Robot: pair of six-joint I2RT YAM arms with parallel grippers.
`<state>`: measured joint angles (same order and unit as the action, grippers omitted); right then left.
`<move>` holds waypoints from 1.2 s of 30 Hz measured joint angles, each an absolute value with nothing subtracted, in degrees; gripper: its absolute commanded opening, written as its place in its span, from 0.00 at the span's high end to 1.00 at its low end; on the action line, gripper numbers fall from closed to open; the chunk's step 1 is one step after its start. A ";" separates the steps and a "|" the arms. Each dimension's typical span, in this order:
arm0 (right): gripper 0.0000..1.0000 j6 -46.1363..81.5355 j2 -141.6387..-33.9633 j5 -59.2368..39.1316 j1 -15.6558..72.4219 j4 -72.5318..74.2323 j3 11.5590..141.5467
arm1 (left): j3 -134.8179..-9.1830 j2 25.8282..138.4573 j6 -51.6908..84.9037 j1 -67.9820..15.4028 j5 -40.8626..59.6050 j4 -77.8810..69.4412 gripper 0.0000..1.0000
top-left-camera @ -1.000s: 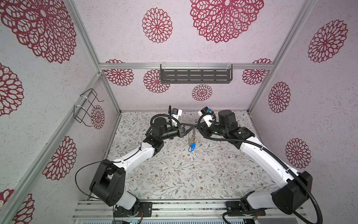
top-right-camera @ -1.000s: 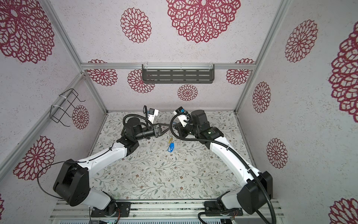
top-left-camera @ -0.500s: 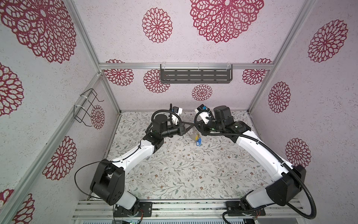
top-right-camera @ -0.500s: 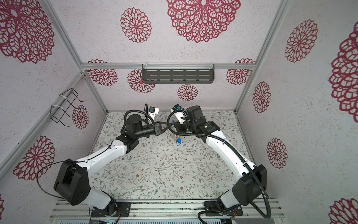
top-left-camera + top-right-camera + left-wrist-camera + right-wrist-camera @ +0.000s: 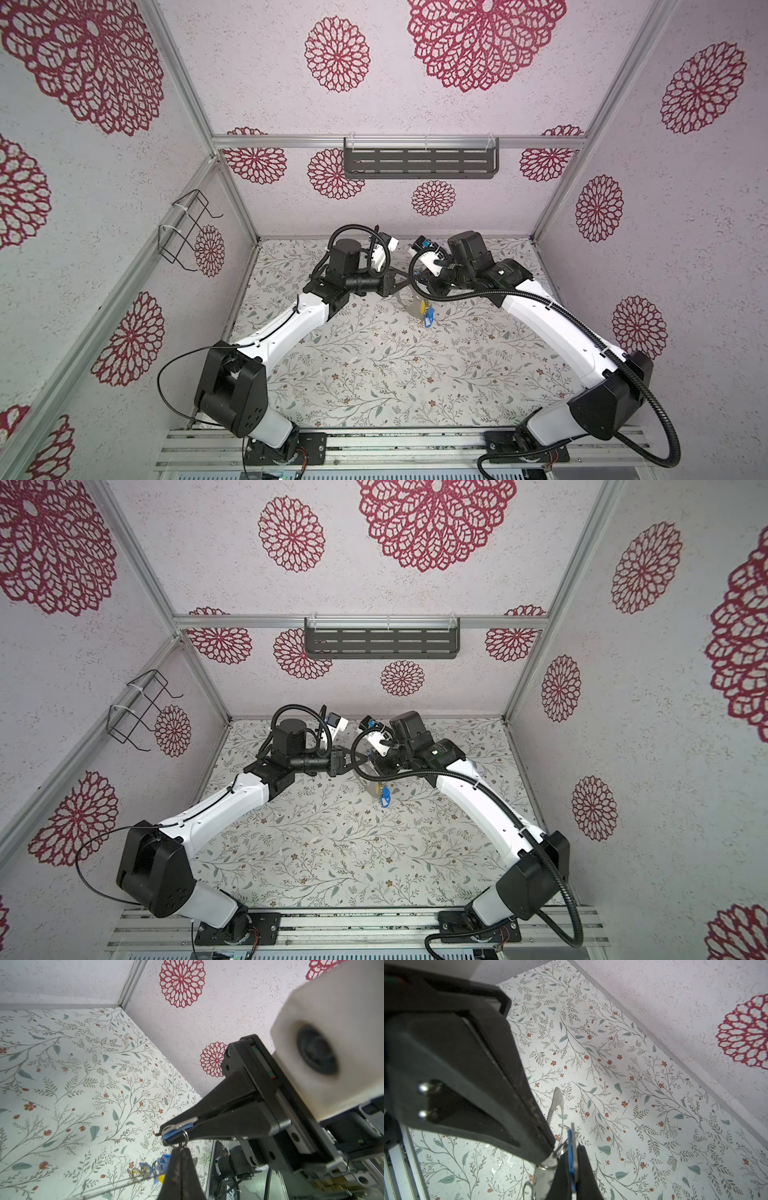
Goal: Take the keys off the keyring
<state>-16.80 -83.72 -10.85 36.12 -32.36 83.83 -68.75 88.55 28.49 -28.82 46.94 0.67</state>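
The flat grey metal keyring (image 5: 410,311), a thin plate with a wide central hole, hangs in the air below the middle of the dark slotted metal shelf (image 5: 419,164) on the back wall, clear of the matt floral-printed table (image 5: 374,374). Its surface looks dull and smooth, and in the left wrist view it shows edge-on as a hairline (its rim detail is too small to make out in both top views). Small silver metal keys (image 5: 427,318) dangle from the side of it farther from the shelf. Each hangs on a thin wire split ring with an oblong plastic tag, glossy blue on most and yellow on at least one. The black, wedge-shaped left gripper (image 5: 404,284) reaches in from below the shelf's left end, its tapered jaws pressed together on the plate's edge. Its white forearm slopes up from a black shoulder block at the front rail. The right gripper (image 5: 418,286), of the same matt black plastic, comes in from below the shelf's right end and meets it almost tip to tip, wrist bent inward. Its jaws are clamped flat on one silver key and its blue plastic tag (image 5: 180,1126), sandwiched between the pads. That key's little split ring (image 5: 184,1138) sticks out just beside the left gripper's tips. Both arms bow towards each other beneath the shelf, with ribbed black cables looping over their wrists.
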 measured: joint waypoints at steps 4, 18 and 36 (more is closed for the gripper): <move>1.00 -20.71 -78.74 -8.64 36.88 -22.02 74.74 | -68.86 88.55 26.09 -28.82 48.66 1.91 1.00; 1.00 -23.90 -81.25 -8.99 37.17 -15.92 75.29 | -69.93 88.68 23.75 -27.73 46.04 2.09 1.00; 1.00 -9.34 -93.41 -13.61 36.05 -34.22 91.02 | -56.62 81.60 23.66 -28.10 32.25 -10.50 1.00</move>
